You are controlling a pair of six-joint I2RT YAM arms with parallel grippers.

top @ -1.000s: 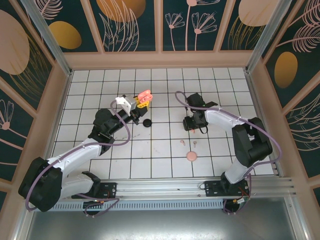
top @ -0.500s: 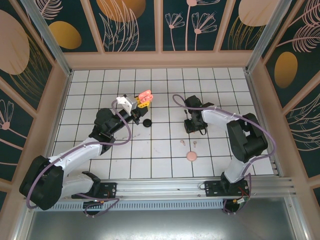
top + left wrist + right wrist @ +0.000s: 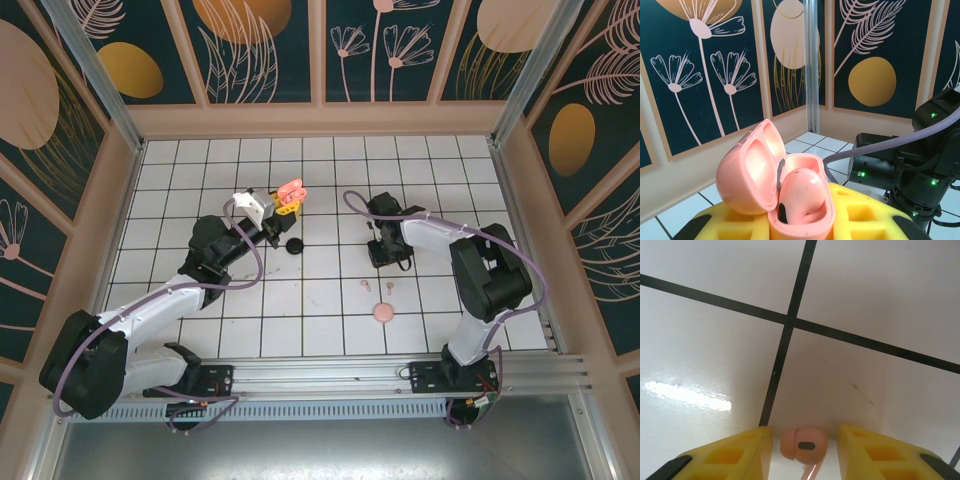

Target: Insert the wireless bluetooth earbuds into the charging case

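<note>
- While the right tool (image 3: pixel 805 432) is being held low over the tiled counter (image 3: pixel 715 350), a pale pink earbud (image 3: pixel 804 444) is being bracketed by its two yellow fingers (image 3: pixel 740 455). A thin gap is showing on either side, so the jaws are being kept apart and nothing is being gripped yet.
- The earbud's rounded head is being presented toward the far side of the right wrist view. Its stem is running back along the gap between the fingers, so the long axis is lying along the jaws. The squeeze is therefore being judged to fall across the narrow head.
- Well apart to the left, and a little farther off, the charging case (image 3: pixel 790 205) is being clamped by the left tool (image 3: pixel 797 222). Its lid (image 3: pixel 747 170) is being held hinged open, and a seated bud (image 3: pixel 802 192) is occupying one well.
- The right arm is being counted as the nearer one, since the earbud is lying on the counter directly beneath it.
- Earbud and case are being read as smooth, glossy, rounded plastic, likely slippery. The tiles are showing shiny white with dark grout, and the fingers are showing square recesses.
- A further pink bud (image 3: pixel 364 285) is lying nearer the arm bases.
</note>
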